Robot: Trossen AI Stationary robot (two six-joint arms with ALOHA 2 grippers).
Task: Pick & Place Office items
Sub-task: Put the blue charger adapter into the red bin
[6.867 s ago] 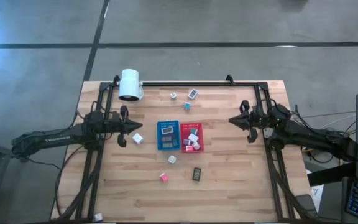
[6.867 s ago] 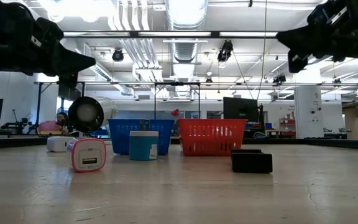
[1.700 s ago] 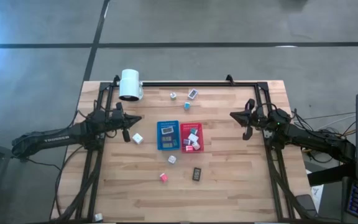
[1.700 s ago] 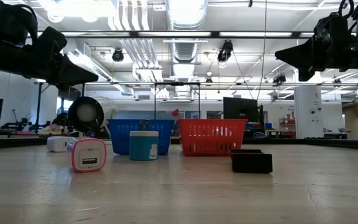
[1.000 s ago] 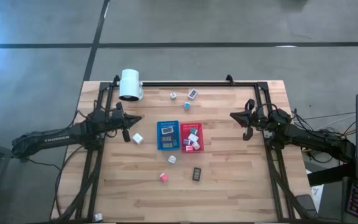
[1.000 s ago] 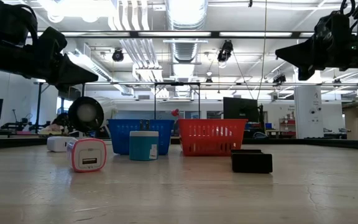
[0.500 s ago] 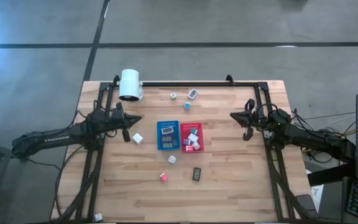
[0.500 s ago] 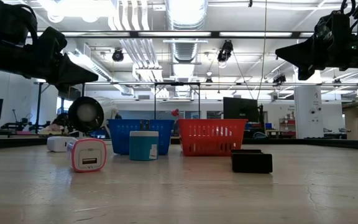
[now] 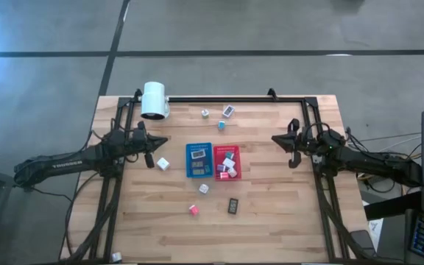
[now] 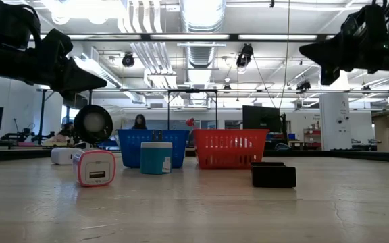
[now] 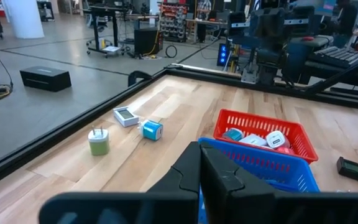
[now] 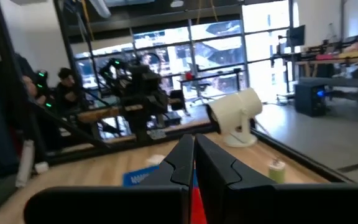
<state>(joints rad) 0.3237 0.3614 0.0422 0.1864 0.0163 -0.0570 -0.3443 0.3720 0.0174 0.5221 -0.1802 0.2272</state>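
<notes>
High view: the left gripper, fingers pressed together and holding nothing, hangs at centre-left above the wooden table. The right gripper, likewise pressed together and empty, hangs at centre-right. Between them sit a blue perforated tray and a red perforated tray, both holding small office items. A white cube lies left of the blue tray; a pink cube and a dark flat rectangle lie lower centre.
</notes>
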